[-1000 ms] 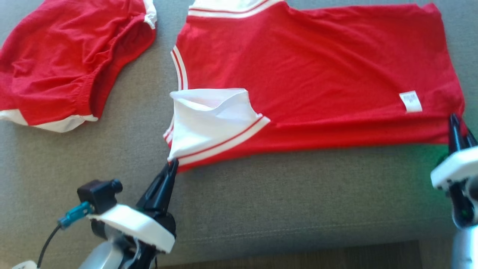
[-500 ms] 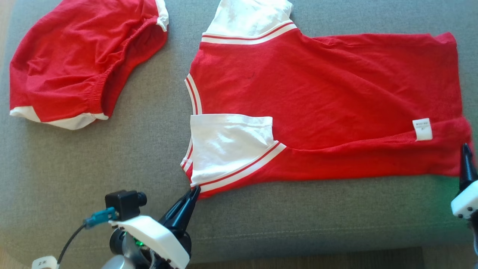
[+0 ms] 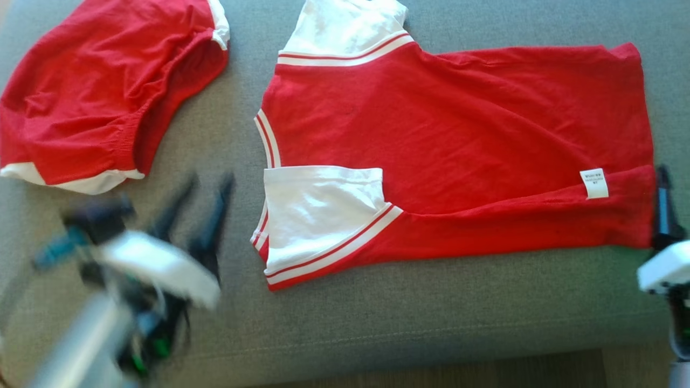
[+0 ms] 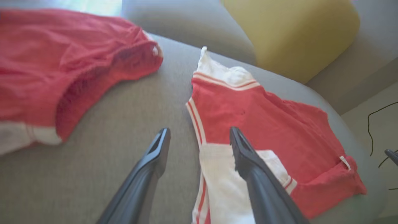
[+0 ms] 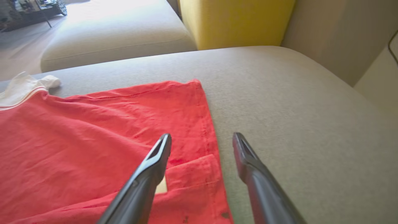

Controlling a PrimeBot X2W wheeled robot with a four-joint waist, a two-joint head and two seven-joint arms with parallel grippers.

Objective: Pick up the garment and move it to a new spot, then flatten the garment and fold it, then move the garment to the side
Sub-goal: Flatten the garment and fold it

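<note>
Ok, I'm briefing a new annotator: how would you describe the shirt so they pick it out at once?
On the grey cushion lie two red garments. The shirt is the flat one on the robot's right. Unlike the bunched shorts beside it, it has white striped sleeves and a small white label.

Head cam: high, steep down onto sofa seat (image 3: pixel 377 323). Wrist cams: low, close, facing yellow cushion (image 4: pixel 289 34) at 12–1 o'clock. Left is over shirt (image 3: pixel 458 134) collar end, right over hem. All share shirt.
</note>
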